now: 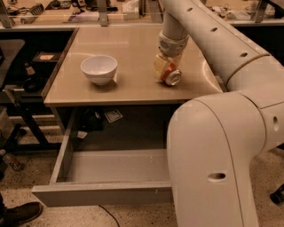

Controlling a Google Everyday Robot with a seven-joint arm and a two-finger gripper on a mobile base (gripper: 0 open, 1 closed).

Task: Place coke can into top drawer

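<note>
The coke can (171, 75) is red-orange with a silver end facing the camera. It sits tilted at the right part of the tan tabletop (128, 48). My gripper (166, 68) comes down from above and is closing on the can, with a pale finger (159, 65) against its left side. The can is at or just above the table surface; I cannot tell which. The top drawer (102, 193) is pulled out below the table's front edge, and its back part holds a few things. My arm's large white body hides the drawer's right part.
A white bowl (99, 68) stands on the left part of the table. Dark items and a paper tag (113, 116) lie in the back part of the drawer. A dark chair and frame (17, 88) stand at the left. A cluttered bench (88, 11) runs behind the table.
</note>
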